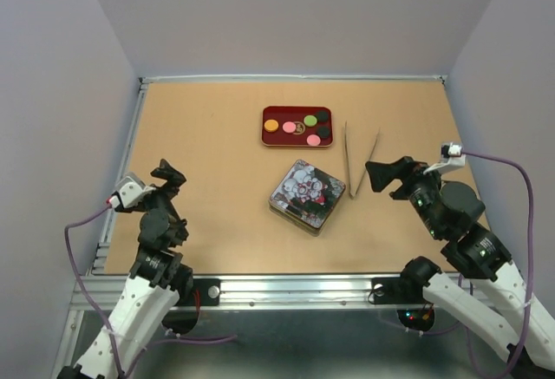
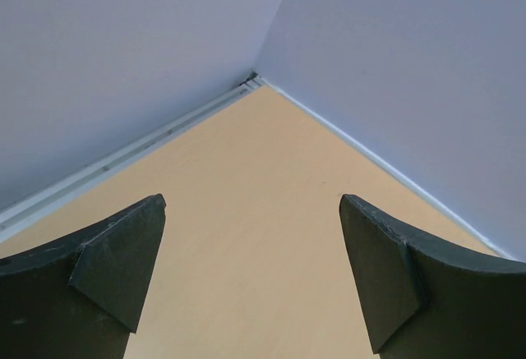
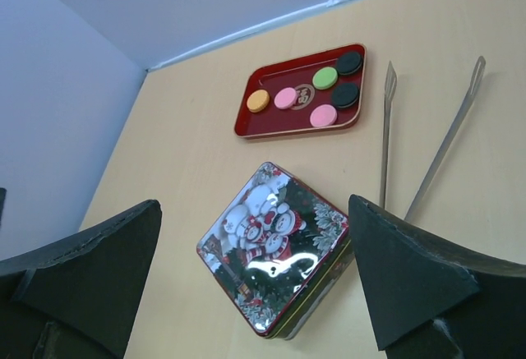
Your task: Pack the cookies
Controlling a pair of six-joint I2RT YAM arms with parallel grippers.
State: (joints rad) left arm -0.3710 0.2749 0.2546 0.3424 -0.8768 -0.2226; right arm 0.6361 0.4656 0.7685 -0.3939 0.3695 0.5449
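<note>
Several cookies, orange, pink, green and black, lie on a red tray at the table's far middle. The right wrist view shows them too: orange, pink, green, black, on the tray. A closed tin with a snowman lid sits nearer, also seen from the right wrist. My right gripper is open and empty, right of the tin. My left gripper is open and empty, far left.
Metal tongs lie between the tin and my right gripper, also in the right wrist view. Grey walls enclose the wooden table on three sides. The left wrist view shows only bare table and a wall corner.
</note>
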